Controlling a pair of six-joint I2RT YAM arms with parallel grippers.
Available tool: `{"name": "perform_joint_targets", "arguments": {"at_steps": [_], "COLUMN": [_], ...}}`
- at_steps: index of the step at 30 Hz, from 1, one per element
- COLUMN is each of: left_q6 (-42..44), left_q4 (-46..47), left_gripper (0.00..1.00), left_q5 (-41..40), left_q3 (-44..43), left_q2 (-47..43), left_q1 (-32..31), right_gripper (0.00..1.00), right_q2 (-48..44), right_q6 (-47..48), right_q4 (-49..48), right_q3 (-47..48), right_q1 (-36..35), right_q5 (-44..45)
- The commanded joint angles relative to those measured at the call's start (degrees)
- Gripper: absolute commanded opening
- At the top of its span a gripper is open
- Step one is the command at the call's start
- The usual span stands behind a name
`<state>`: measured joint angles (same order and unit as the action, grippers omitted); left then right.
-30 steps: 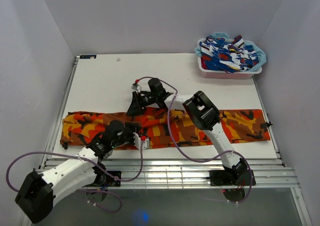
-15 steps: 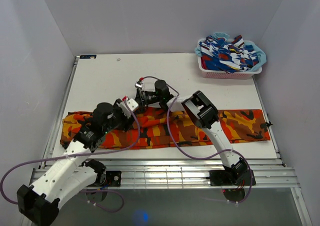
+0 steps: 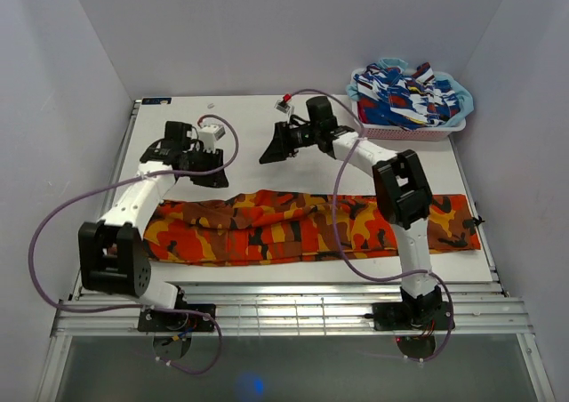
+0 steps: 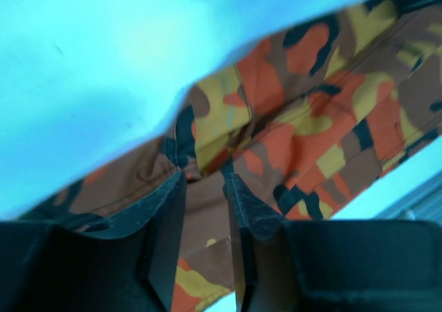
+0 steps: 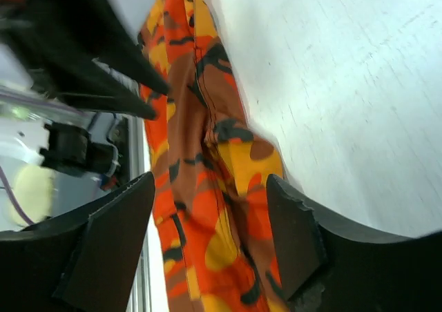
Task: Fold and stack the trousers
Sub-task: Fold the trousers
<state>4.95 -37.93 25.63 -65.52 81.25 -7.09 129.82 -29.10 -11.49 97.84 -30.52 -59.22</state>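
The trousers, orange, red and yellow camouflage, lie spread flat across the near part of the white table. My left gripper hovers just beyond their far left edge. In the left wrist view it has its jaws a narrow gap apart with nothing between them, and the trousers lie behind. My right gripper is over bare table beyond the trousers' middle. In the right wrist view it is wide open and empty, looking along the trousers.
A pink basket heaped with blue, white and red clothes stands at the far right corner. Purple cables loop over the table near both arms. White walls close in the table on three sides.
Both grippers have moved off the trousers' middle to the far side of the table. The trousers' left end is now mostly hidden under the left arm. The left arm now reaches along the left edge.
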Motion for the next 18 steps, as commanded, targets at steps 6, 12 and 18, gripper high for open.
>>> {"name": "perform_joint_targets", "arguments": {"at_steps": [6, 12, 18], "left_q6": [-0.82, -3.27, -4.42], "left_q4": [-14.45, -15.33, -14.01], "left_gripper": [0.46, 0.57, 0.58], "left_q5": [-4.88, -14.72, -22.55], "left_q3": [-10.50, -12.00, -12.79], "left_q2": [13.48, 15.86, 19.55], "left_q1": [-8.00, -15.40, -15.58], "right_gripper": [0.49, 0.33, 0.13], "right_q2": [-20.73, -26.81, -30.24], "right_q6": [51.94, 57.14, 54.85], "right_q4": [45.77, 41.73, 29.97], "right_q3": [-10.28, -22.86, -34.27], "right_q1": [-3.57, -9.89, -12.19], "right_q5": [15.43, 25.45, 35.11]}}
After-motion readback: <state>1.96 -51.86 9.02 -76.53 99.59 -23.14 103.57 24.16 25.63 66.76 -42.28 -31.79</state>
